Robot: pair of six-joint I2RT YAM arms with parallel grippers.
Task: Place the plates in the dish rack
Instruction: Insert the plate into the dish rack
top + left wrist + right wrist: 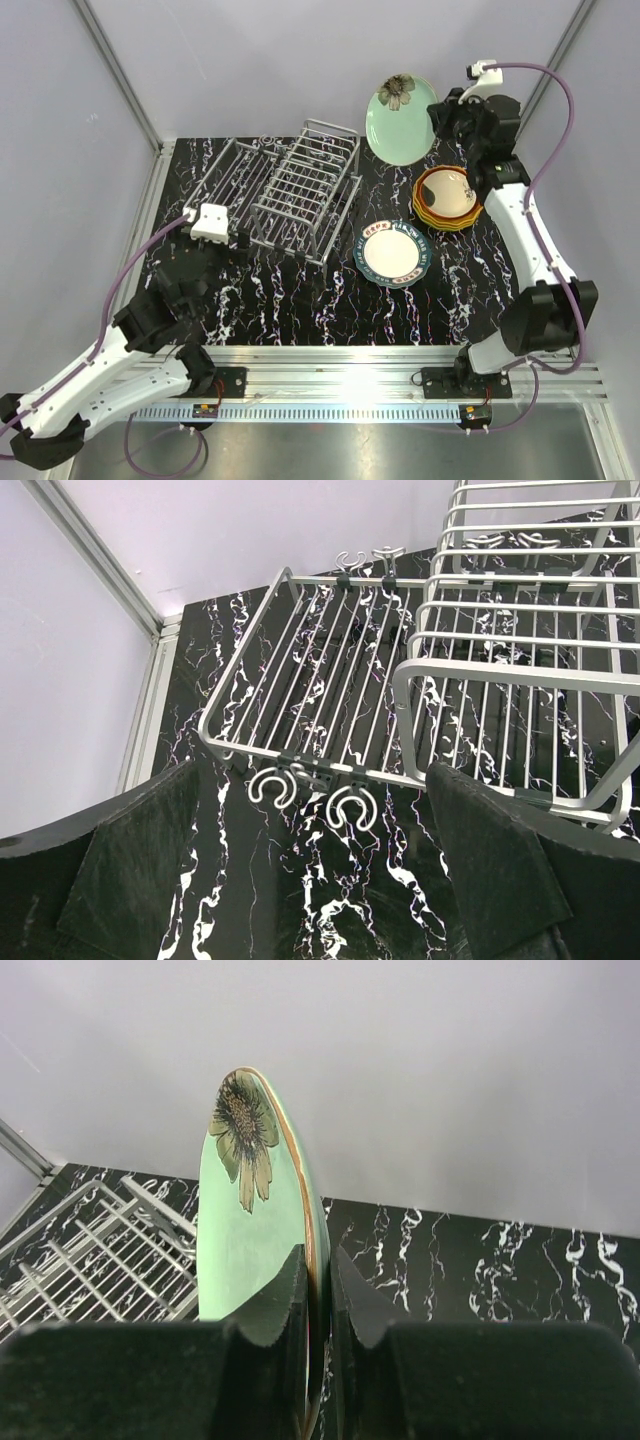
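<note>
Mint green plate sits pinched edge-on in right jaws, seemingly aloft; left jaws gape empty by dish rack.

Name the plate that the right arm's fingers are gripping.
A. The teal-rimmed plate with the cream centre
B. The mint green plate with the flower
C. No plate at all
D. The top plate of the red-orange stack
B: the right fingers pinch the rim of the green plate, which is held on edge, while the teal-rimmed plate and the stacked plates lie flat on the table.
</note>
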